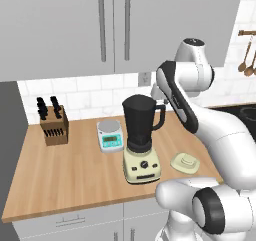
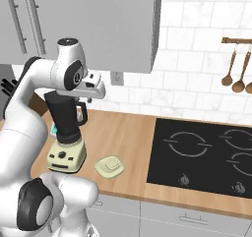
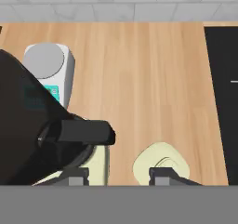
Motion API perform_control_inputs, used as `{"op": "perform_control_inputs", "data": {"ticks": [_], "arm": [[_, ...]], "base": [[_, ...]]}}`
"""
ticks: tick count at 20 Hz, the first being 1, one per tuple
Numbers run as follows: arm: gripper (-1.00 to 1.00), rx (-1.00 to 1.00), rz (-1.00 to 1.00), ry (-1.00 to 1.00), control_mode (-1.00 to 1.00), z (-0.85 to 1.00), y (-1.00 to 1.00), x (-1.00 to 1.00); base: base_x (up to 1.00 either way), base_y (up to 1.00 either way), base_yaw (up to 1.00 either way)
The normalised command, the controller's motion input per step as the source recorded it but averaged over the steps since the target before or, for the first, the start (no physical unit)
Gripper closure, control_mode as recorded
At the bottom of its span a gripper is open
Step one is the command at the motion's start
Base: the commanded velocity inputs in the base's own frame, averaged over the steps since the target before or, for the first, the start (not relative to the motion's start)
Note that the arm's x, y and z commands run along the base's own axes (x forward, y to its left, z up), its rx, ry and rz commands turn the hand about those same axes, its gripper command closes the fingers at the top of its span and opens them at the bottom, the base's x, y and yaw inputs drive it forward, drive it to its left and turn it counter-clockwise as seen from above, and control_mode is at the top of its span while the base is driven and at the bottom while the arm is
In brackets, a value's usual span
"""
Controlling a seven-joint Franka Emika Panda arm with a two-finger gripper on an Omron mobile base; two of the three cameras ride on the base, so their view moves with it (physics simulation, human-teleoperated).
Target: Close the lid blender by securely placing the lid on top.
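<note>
The blender [image 1: 141, 140] stands near the counter's front edge, its dark jar [image 2: 64, 115] open at the top and its side handle [image 3: 79, 131] pointing right. The pale cream lid [image 1: 185, 161] lies flat on the wood, knob up, just right of the cream base [image 2: 66, 157]. My gripper [image 3: 118, 179] hangs high above the counter, level with the jar's top and to its right. It points down, open, with nothing between its fingers. From the hand view the lid [image 3: 160, 165] lies just above the right fingertip [image 3: 160, 176], far below it.
A white and teal kitchen scale [image 1: 110, 135] sits behind the blender on the left, with a wooden knife block [image 1: 54, 126] further left. The black cooktop [image 2: 197, 152] lies to the right. Wall cabinets [image 1: 115, 25] hang overhead, and wooden spoons [image 2: 235, 78] hang on the wall.
</note>
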Motion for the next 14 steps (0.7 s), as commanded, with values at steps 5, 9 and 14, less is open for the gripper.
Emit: {"op": "perform_control_inputs", "data": {"ticks": [5, 9, 14], "arm": [[-1.00, 0.06, -0.09, -0.01, -1.00, -0.16, -0.30, -0.43], [-1.00, 0.31, -0.35, -0.01, -1.00, -0.41, -0.98, -0.88], [-1.00, 0.32, -0.43, 0.05, -1.00, -0.69, -0.79, -0.66]], "base": [[0.00, 0.00, 0.00], [0.00, 0.00, 0.00], [0.00, 0.00, 0.00]]}}
